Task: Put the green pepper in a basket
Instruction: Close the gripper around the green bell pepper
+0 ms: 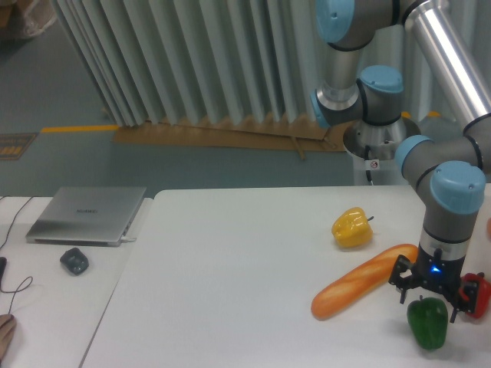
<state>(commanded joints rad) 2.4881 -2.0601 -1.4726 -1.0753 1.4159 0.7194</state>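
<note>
The green pepper, glossy and dark, sits directly under my gripper near the table's front right corner. The gripper is open above the pepper, with the dark fingers pointing straight down from the wrist. Most of the pepper's body shows below the fingers. No basket is in view.
A red pepper sits just right of the gripper, partly cut off by the frame edge. A long orange bread loaf lies just left of it, with a yellow pepper behind. A laptop and a mouse rest on the left table.
</note>
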